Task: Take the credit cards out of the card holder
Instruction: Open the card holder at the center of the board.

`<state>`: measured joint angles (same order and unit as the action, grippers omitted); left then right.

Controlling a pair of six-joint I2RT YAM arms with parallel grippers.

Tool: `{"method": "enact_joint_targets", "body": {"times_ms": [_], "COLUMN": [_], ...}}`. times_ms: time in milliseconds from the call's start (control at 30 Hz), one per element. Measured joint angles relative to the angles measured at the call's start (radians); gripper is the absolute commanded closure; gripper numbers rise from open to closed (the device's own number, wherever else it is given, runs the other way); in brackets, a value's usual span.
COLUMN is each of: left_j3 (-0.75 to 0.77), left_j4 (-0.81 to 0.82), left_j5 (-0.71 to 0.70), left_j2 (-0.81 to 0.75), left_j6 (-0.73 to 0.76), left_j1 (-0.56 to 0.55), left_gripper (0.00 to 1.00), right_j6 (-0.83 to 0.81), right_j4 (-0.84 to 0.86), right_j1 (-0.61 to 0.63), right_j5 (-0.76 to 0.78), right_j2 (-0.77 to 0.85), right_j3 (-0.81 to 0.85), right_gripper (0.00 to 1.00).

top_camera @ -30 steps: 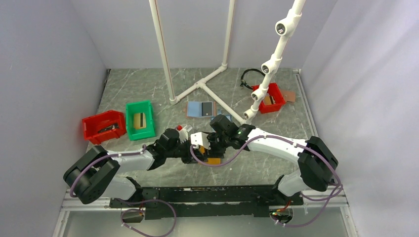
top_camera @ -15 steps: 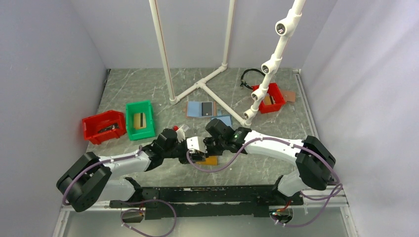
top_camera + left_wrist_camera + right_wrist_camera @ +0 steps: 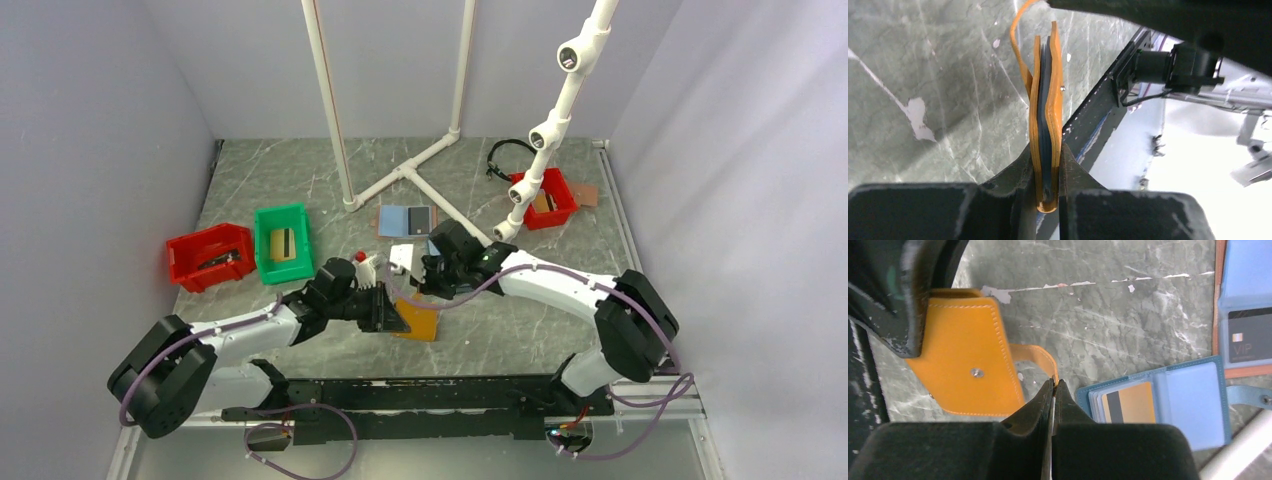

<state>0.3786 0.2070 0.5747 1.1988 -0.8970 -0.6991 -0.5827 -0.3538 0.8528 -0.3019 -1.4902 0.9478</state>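
Observation:
The card holder is orange-brown and folded shut, held just above the table near the front middle. My left gripper is shut on its folded edge. In the left wrist view the card holder stands edge-on between the fingers, with dark blue layers between the orange covers. My right gripper is shut on the tip of the holder's orange strap, beside the snap cover. From above, the right gripper sits just behind the holder. The credit cards are hidden inside it.
Two open blue holders lie behind: one with a tan card, one with a dark card. A red bin and a green bin stand at left, another red bin at back right. White pipe frame crosses the middle back.
The right gripper has closed onto the strap. The left arm stayed about where it was with the holder, whose orange cover now shows from above.

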Motion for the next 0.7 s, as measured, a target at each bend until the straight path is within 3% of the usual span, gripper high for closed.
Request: {"method": "enact_joint_targets", "body": {"times_ms": [300,367,633,700], "left_j3": [0.066,0.078,0.136,0.138], "left_j4": [-0.072,-0.106,-0.195,-0.203], "left_j5": [0.063,0.062,0.066,0.081], "left_j2": [-0.072,-0.091,-0.111,-0.113], "left_j6": [0.414,0.502,0.796,0.856], "left_j1": [0.001,0.001,0.0,-0.001], "left_gripper": [0.98,0.98,1.0,1.0], "right_j6": [0.14,0.166,0.213,0.199], "right_j4": [-0.069,-0.077,-0.138,-0.156], "right_j1": [-0.14,-0.142,-0.2,-0.214], "right_j5": [-0.285,-0.311,-0.455,-0.486], "right_j2": [-0.11,-0.135,-0.171,-0.165], "right_j3": [0.096,0.108,0.122,0.126], "right_gripper": [1.0,0.95,0.35,0.24]}}
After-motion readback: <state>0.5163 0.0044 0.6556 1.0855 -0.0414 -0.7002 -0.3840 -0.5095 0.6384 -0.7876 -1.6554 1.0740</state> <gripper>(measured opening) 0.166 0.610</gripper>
